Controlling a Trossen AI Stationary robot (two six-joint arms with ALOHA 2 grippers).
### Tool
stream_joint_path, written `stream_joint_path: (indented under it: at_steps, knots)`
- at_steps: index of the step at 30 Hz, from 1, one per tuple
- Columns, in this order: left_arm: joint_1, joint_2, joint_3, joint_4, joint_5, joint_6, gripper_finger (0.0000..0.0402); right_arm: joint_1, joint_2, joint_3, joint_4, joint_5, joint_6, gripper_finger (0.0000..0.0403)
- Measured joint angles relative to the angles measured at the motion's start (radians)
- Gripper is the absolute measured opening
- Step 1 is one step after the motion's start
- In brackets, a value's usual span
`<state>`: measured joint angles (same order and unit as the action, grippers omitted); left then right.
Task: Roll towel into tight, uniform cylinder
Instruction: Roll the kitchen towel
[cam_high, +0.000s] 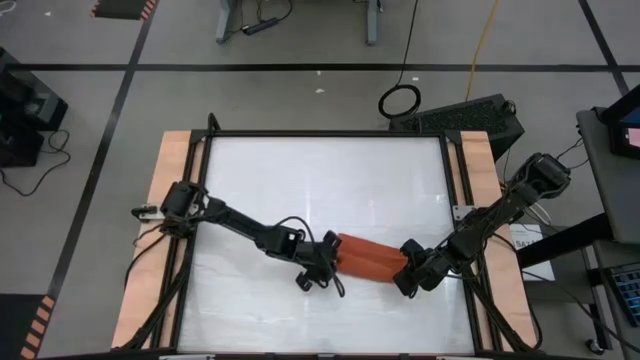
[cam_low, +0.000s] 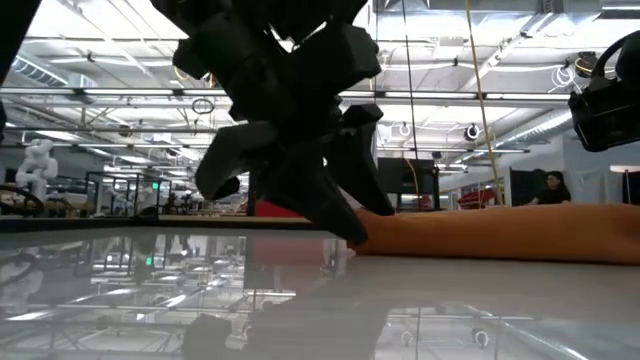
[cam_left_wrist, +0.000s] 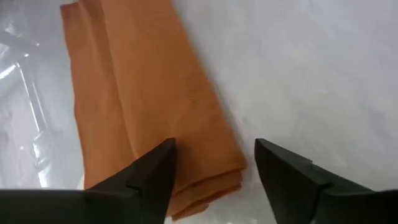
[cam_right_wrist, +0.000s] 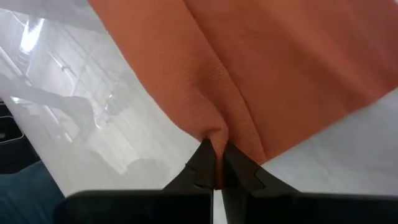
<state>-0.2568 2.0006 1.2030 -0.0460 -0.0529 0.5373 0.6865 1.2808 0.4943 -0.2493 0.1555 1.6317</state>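
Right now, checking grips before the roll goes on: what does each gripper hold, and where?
The right gripper pinches the towel at its edge; the left gripper holds nothing, open.

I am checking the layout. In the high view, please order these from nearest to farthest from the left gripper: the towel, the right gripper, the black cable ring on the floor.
1. towel, directly beside the left gripper
2. right gripper, at the towel's other end
3. black cable ring, on the floor beyond the table
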Motion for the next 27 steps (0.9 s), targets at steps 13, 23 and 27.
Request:
stream_joint_path:
  at_steps: [13,23,27]
  knots:
    - [0.025,0.037,0.002,-0.009,0.003,-0.009,0.0178,0.0,0.0,0.0,0.045,0.001,-0.052,0.0002]
    - [0.071,0.039,0.003,-0.027,0.123,-0.084,0.0021,0.003,-0.058,0.0,0.101,0.001,-0.297,0.0079]
    - [0.094,0.039,0.003,-0.049,0.296,-0.162,0.0025,0.003,-0.113,0.0,0.102,-0.003,-0.396,0.0159]
